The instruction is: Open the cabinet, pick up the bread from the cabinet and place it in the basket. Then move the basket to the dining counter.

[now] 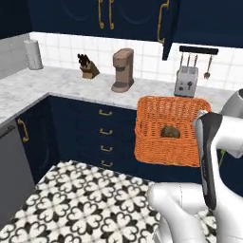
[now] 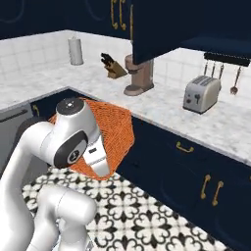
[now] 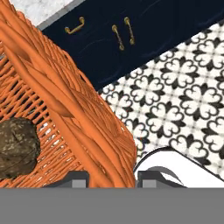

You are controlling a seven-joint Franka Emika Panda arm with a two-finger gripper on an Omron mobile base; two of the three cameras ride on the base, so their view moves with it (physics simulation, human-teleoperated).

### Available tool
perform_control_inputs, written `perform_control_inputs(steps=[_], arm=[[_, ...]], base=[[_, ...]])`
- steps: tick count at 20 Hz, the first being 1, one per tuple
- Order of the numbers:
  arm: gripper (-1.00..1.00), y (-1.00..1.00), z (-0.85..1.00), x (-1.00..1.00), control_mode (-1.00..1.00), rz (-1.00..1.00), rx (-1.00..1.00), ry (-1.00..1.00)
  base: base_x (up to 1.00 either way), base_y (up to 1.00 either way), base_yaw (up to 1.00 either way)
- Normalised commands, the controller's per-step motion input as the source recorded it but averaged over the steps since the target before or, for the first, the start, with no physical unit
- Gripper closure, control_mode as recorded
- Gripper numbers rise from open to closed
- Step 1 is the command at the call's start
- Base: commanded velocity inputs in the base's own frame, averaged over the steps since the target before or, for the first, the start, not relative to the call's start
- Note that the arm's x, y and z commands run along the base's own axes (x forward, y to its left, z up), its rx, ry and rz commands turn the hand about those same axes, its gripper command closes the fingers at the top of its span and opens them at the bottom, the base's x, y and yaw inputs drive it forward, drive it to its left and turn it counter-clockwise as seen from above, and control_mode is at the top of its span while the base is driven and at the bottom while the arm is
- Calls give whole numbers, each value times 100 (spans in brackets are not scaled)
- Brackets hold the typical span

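Orange wicker basket hangs in the air in front of the navy drawers, clear of the patterned floor. We see the bread lying inside it on the woven bottom. In the hand view our gripper straddles the basket's rim, one fingertip on each side, jaws narrow and clamped on the wall. Above the toaster the cabinet door stands open
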Motion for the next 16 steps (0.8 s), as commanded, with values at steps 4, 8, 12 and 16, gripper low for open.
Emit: perform_control_inputs(steps=[4, 8, 12, 16], arm=[[100, 0, 0, 0, 100, 0, 0, 0], [100, 0, 0, 0, 100, 0, 0, 0], [100, 0, 0, 0, 100, 0, 0, 0], [100, 0, 0, 0, 100, 0, 0, 0]], base=[[-7, 18, 100], [-28, 34, 97], [-28, 34, 97], [-17, 12, 100]])
